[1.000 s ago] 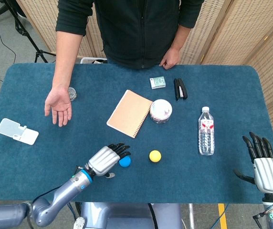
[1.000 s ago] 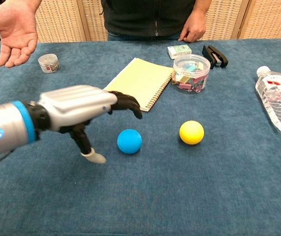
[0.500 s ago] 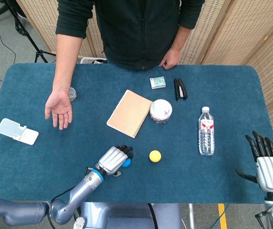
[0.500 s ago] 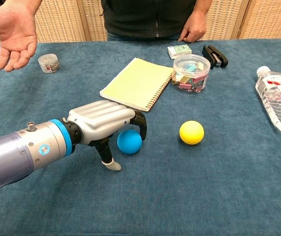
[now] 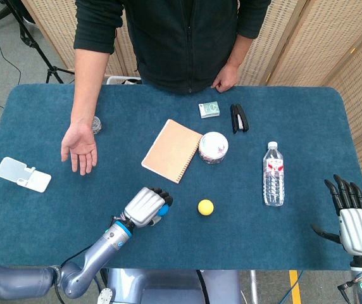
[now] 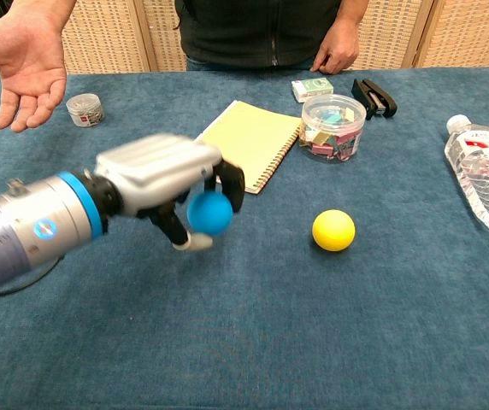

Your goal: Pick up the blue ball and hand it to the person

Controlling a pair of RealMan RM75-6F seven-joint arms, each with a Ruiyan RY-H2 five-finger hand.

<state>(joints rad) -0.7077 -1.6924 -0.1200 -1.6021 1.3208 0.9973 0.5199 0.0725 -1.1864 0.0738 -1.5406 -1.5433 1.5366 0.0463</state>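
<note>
At the far left of the blue counter (image 5: 35, 234) lies a white plastic piece (image 5: 23, 174), and just beyond it the person's open palm (image 6: 24, 64) is held out, face up, next to a small round tin (image 6: 84, 108). Nearer the front edge, the robot's left hand (image 6: 163, 184) has its fingers curled round the blue ball (image 6: 209, 213) — the ball sits between the dark fingers and the thumb, lifted clear of the counter in the chest view, while from the head view only a sliver of blue shows under the hand. Behind it lies a tan spiral notebook (image 5: 171, 150). To the right, a yellow ball (image 6: 333, 230) rests alone on the counter. Farther back stands a clear tub (image 6: 332, 126) of small coloured items, with a small box (image 5: 209, 109) and a black stapler (image 5: 238, 118) beyond it. A water bottle (image 5: 273, 173) lies on its side further right. At the near right corner, the right hand (image 5: 352, 218) is empty — fingers straight and spread, thumb out to the side.
</note>
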